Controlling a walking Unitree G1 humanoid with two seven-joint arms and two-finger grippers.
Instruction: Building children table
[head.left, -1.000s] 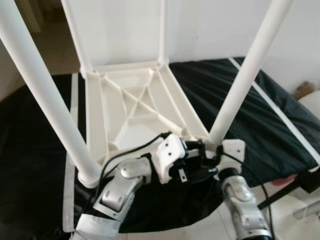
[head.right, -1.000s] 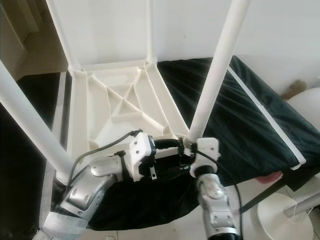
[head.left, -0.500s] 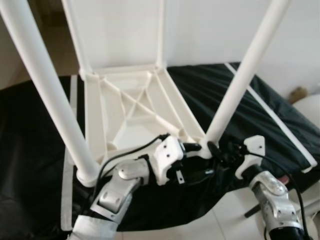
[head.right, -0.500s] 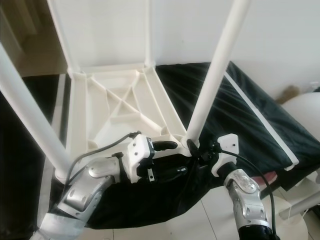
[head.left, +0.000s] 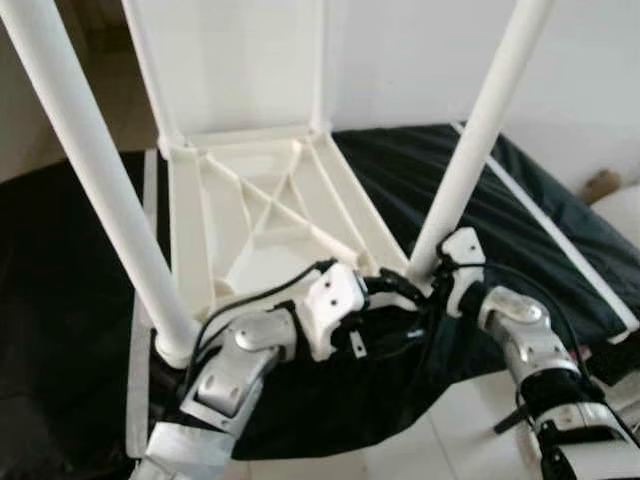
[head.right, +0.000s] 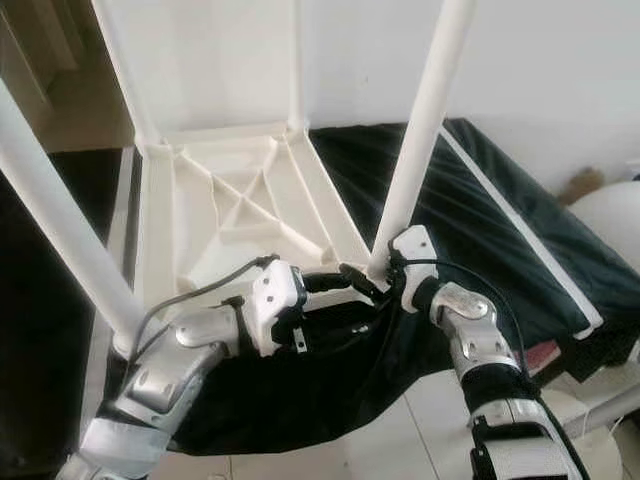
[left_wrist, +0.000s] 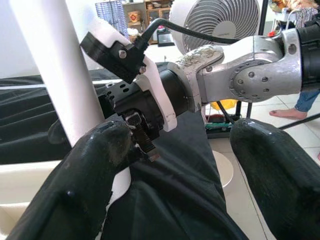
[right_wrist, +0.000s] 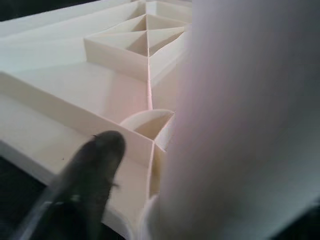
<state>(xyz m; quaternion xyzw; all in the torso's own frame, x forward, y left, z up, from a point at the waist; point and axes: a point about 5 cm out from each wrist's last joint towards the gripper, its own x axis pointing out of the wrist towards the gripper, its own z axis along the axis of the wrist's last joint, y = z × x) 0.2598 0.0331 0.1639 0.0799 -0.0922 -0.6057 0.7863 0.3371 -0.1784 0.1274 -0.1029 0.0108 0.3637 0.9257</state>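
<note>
Children's table (head.left: 265, 215), white plastic and turned upside down, lies on a black cloth (head.left: 520, 215) with its ribbed, cross-braced underside facing up and four round legs rising from its corners. At the corner nearest the robot, the right claw (head.right: 385, 268) has its fingers set around the foot of one leg (head.left: 470, 150), one dark finger (right_wrist: 82, 180) resting on the tabletop's rim. Just beside it, the left claw (head.left: 405, 310) stands wide open at the same edge, one finger (left_wrist: 85, 175) against that leg.

- White wall (head.left: 420, 60) behind.
- Black cloth (head.left: 560, 220) w/ white stripe over table.
- Pale tile floor (head.right: 400, 440).
- Fan (left_wrist: 220, 20), shelves (left_wrist: 145, 10) across rm.
</note>
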